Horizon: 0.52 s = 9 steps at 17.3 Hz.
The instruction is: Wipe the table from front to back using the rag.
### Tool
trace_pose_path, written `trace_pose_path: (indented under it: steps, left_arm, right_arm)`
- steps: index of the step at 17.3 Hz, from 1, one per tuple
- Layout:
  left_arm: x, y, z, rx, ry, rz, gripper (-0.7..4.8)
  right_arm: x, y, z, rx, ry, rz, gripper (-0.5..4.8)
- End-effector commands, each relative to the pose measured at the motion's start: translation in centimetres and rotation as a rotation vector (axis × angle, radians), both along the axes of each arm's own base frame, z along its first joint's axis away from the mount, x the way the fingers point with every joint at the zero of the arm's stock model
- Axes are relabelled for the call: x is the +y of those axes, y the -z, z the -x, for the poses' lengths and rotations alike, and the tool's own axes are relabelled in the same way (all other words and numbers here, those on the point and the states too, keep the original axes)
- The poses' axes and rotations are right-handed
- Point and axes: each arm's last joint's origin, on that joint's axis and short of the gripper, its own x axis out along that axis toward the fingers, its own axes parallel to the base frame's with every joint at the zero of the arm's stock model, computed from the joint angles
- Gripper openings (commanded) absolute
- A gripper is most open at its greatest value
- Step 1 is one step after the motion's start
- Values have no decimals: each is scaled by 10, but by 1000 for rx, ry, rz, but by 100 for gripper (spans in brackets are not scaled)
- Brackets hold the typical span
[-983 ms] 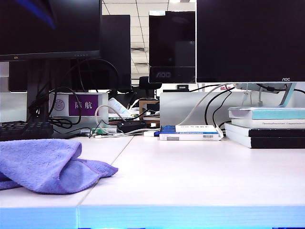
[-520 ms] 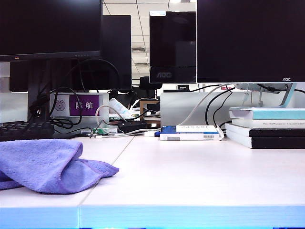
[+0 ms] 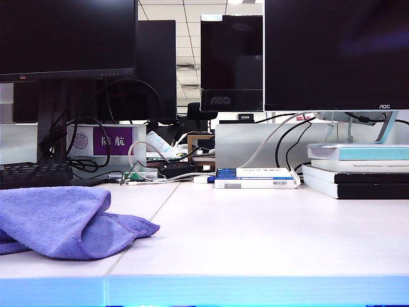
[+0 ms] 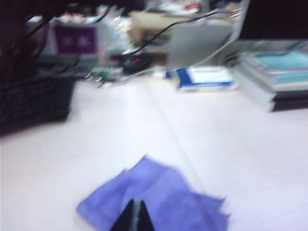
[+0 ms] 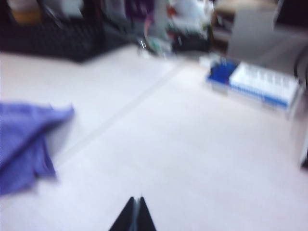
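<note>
A soft, fuzzy lavender-purple microfibre rag [image 3: 61,220] lies crumpled and folded over itself on the wide, pale pinkish-white matte table [image 3: 268,230], close to the table's front edge at its left end. One hemmed corner reaches toward the thin straight seam line crossing the top.

The exterior view sits low at the front edge of the pale pinkish-white matte table [image 3: 255,236], looking level toward the black monitors [image 3: 332,51] at the back, with the crumpled lavender microfibre rag [image 3: 61,220] close on its left. The left wrist view looks down and forward past the closed left gripper [image 4: 134,216], toward the rag [image 4: 154,197]. The right wrist view, blurred, looks over the closed right gripper [image 5: 135,214] at bare table [image 5: 183,144]. All three share the rag [image 5: 24,139], the table seam and the blue-and-white box [image 3: 255,177].
</note>
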Motion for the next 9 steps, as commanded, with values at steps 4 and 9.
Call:
trace_pose_path:
  steps: [4,9]
  left_arm:
    - [-18,37,-27,-10,77,65,-6]
    - [-27,68,-45,-57,66,106,-6]
  right_arm:
    - [-2,39,2,61,17,41,-1]
    - [-3,50,4,118,7,83,-1]
